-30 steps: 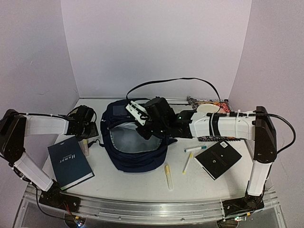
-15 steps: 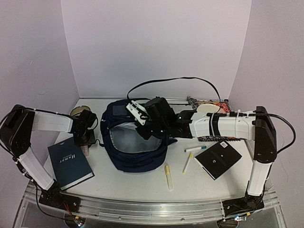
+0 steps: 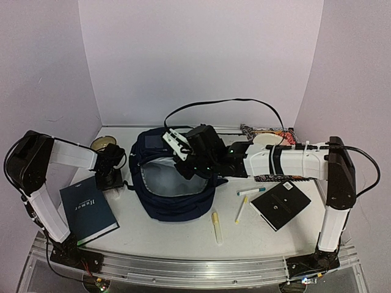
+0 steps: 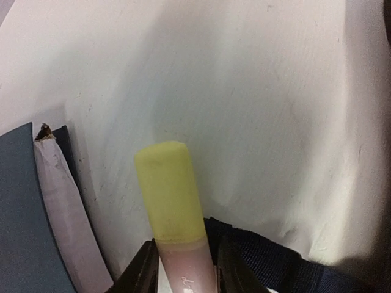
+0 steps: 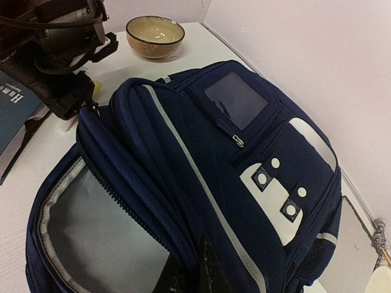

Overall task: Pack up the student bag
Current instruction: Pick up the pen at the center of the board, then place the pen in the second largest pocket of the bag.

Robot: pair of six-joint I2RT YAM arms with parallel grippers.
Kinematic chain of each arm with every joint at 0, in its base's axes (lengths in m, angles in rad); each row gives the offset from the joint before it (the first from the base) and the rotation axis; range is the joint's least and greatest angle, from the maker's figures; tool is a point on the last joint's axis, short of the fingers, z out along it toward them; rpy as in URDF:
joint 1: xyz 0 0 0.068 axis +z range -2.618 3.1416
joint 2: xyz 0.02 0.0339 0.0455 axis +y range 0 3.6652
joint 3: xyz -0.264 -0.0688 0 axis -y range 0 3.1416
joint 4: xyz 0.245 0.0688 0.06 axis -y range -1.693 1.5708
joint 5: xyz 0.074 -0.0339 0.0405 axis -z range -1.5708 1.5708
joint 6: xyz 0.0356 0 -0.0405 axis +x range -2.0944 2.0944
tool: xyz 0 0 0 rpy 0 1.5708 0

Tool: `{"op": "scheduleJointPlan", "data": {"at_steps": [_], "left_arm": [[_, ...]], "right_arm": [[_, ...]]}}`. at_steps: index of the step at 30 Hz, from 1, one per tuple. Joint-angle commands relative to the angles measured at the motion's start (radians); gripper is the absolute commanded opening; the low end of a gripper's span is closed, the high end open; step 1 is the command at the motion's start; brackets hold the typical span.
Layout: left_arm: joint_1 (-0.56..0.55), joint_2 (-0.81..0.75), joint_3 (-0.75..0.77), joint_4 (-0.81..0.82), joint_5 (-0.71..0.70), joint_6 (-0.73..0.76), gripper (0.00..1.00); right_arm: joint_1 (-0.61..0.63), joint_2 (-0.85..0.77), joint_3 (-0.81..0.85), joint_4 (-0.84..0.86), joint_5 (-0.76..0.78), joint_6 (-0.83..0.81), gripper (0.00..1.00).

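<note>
White table (image 3: 165, 238): one student bag (image 3: 174, 183), one bowl (image 3: 102, 143)

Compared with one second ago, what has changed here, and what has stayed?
The left tool moved off the bowl, nearer the book, and closed on the yellow-capped highlighter beside the student bag. The right tool still pinches the bag's open rim; the bag has not moved.

Your left arm (image 3: 70, 155) and right arm (image 3: 293, 162) wear white shells with black joints. The left gripper (image 4: 183, 268) has black fingers. A thin black cable (image 3: 238, 100) arches above the right arm.
</note>
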Motion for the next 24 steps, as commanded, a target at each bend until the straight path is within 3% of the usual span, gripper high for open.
{"op": "scheduleJointPlan", "data": {"at_steps": [1, 8, 17, 24], "left_arm": [[0.008, 0.008, 0.013, 0.01, 0.055, 0.004, 0.22], [0.008, -0.143, 0.001, 0.002, 0.083, -0.001, 0.14], [0.013, -0.281, 0.011, -0.052, 0.02, 0.005, 0.16], [0.008, -0.374, 0.0, -0.004, 0.275, -0.051, 0.08]], "right_arm": [[-0.014, -0.008, 0.016, 0.049, 0.049, 0.049, 0.0], [-0.014, -0.007, 0.034, 0.049, 0.073, 0.058, 0.0], [-0.014, 0.001, 0.061, 0.041, 0.107, 0.068, 0.01], [-0.015, 0.023, 0.117, 0.003, 0.11, 0.098, 0.01]]}}
